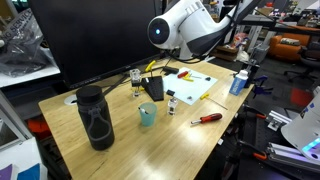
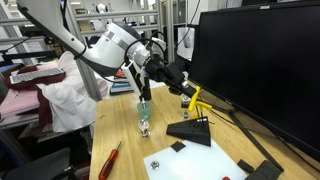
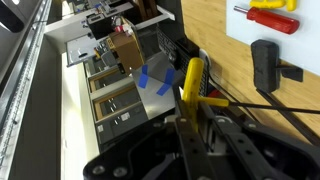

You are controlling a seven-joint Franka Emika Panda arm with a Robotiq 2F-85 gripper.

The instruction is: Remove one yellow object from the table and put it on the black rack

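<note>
My gripper (image 2: 188, 93) is shut on a yellow object (image 2: 197, 102), a T-handled hex key, and holds it in the air above the table (image 2: 130, 150), well clear of the black rack (image 2: 190, 130). In the wrist view the yellow object (image 3: 191, 78) stands between the two jaws (image 3: 190, 112), with a yellow cross piece to its right. In an exterior view the gripper (image 1: 150, 67) hangs behind the black rack (image 1: 153, 88) at the far side of the table (image 1: 120, 140). More yellow pieces (image 1: 185, 75) lie on a white sheet.
A tall dark bottle (image 1: 95, 116), a teal cup (image 1: 148, 115) and a red-handled screwdriver (image 1: 207, 118) stand or lie on the table. A big black monitor (image 2: 260, 70) rises close behind the rack. A white sheet (image 1: 195, 85) holds small parts. A blue bottle (image 1: 238, 82) stands at the table's edge.
</note>
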